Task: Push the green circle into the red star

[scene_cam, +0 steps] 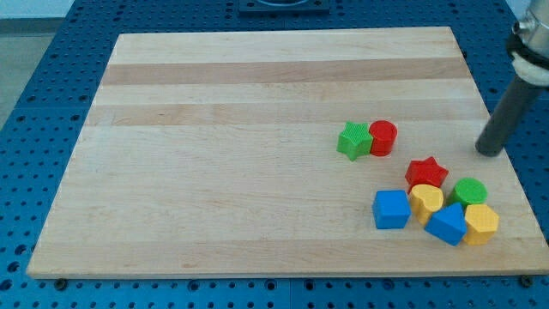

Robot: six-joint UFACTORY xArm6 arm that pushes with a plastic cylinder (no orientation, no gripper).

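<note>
The green circle [470, 191] lies near the board's right edge, low in the view. The red star [426, 172] lies just to its upper left, with a small gap between them. My tip [488, 152] rests on the board above and slightly right of the green circle, apart from it, and to the right of the red star.
A yellow heart [426, 199], a blue cube [392, 209], a second blue block [447, 225] and a yellow hexagon [481, 223] crowd around the star and circle. A green star [353, 141] touches a red circle [383, 137] further up. The wooden board [240, 154] ends close to the right.
</note>
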